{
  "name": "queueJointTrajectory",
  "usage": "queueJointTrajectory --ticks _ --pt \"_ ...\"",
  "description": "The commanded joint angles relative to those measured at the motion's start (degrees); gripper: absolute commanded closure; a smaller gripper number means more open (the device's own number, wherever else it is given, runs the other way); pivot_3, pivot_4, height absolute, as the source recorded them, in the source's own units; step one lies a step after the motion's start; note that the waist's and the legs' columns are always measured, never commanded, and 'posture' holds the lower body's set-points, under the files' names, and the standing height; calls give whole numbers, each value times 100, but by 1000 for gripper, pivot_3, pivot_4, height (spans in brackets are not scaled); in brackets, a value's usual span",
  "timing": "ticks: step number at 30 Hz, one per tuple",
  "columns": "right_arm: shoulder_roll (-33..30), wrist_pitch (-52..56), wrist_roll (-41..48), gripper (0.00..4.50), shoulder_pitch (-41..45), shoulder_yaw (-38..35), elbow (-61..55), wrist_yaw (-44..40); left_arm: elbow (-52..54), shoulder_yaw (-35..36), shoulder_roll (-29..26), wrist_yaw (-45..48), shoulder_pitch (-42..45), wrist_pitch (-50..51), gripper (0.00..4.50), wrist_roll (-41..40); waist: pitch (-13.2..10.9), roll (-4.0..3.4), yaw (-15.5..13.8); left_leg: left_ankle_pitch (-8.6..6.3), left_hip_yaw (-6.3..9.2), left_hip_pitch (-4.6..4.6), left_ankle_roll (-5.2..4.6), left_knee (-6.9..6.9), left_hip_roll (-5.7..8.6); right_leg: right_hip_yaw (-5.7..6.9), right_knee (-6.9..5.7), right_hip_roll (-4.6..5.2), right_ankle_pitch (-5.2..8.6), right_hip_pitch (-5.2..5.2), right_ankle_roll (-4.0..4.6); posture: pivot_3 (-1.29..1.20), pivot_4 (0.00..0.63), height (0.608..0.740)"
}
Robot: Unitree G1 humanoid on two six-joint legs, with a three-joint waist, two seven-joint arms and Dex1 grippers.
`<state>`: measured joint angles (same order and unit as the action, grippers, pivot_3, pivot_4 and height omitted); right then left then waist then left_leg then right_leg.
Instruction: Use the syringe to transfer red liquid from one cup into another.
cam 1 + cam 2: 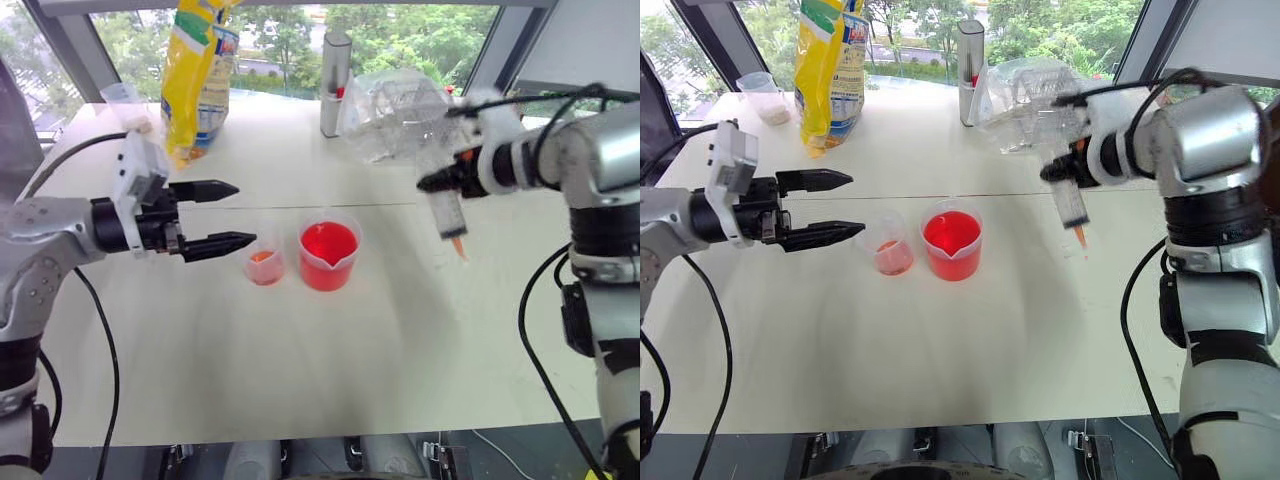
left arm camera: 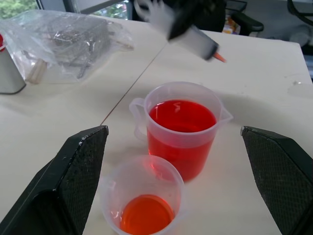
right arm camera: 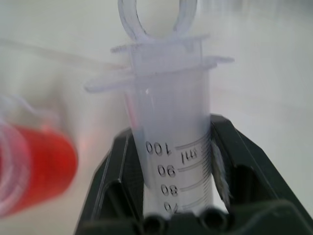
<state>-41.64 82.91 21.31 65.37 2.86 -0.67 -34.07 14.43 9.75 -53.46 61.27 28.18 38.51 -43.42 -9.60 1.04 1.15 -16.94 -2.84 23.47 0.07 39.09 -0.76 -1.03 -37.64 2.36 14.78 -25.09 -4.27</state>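
Worktop (image 1: 300, 380) below both my hands: the beaker (image 1: 328, 256) of red liquid (image 1: 328, 243) and the smaller cup (image 1: 264, 266) stand side by side, just beyond my left hand (image 1: 222, 215), whose fingers gape wide on nothing. My right hand (image 1: 1065, 170) clamps the syringe (image 1: 1072, 206), tip down, well clear of the beaker. Filling looks next: tip into the red.

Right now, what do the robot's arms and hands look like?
Both arms are shiny silver-grey metal with black joints, and black cables loop along them. Each wrist has a white block. The left hand has two long black fingers that taper to points, and up close their inner pads look bumpy like a grid. The right hand has the same black fingers.
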Motion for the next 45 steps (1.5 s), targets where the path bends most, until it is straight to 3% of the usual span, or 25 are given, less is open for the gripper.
queueJointTrajectory --ticks 1,6,12,18,24,33,45 --pt "429 -544 432 3039 115 -923 -821 28 -214 -56 21 184 337 -169 0 120 0 0 2 0 0 0 0 0 -2 0 0 -1 0 0 0 0 150 740" --pt "1506 -1001 1445 3039 44 -1813 -1679 -92 -688 -238 129 457 974 -171 0 197 0 0 -13 1 1 -1 1 1 -7 2 -5 -8 -3 -1 -5 0 150 740" --pt "1926 -1636 1875 3039 -777 -1640 -1988 -186 -1026 -298 182 733 1427 -105 0 216 4 6 -37 0 2 -2 -1 7 2 6 9 5 -8 16 -14 0 150 740" --pt "2011 -3284 1154 3039 -2123 -511 -2222 -397 -1300 -303 239 935 1963 121 0 96 3 5 -14 1 4 -1 -2 6 2 6 13 -6 -10 16 -18 0 150 740" --pt "2121 -4361 706 3039 -2652 -43 -2023 -433 -1361 -428 336 1065 2215 165 0 151 2 4 -5 2 2 -4 -1 7 1 3 8 -12 -10 14 -18 0 150 740" --pt "2025 -4929 415 3039 -2944 269 -1928 -523 -1450 -611 1025 765 2744 508 0 99 2 5 -26 2 4 -4 0 12 2 2 9 -15 -10 19 -19 0 150 740" --pt "1997 -4995 331 3039 -3025 389 -1922 -582 -1158 -781 1318 655 2708 717 0 126 2 5 -22 5 10 -8 5 12 -17 -13 5 -44 -10 18 -16 0 150 740"
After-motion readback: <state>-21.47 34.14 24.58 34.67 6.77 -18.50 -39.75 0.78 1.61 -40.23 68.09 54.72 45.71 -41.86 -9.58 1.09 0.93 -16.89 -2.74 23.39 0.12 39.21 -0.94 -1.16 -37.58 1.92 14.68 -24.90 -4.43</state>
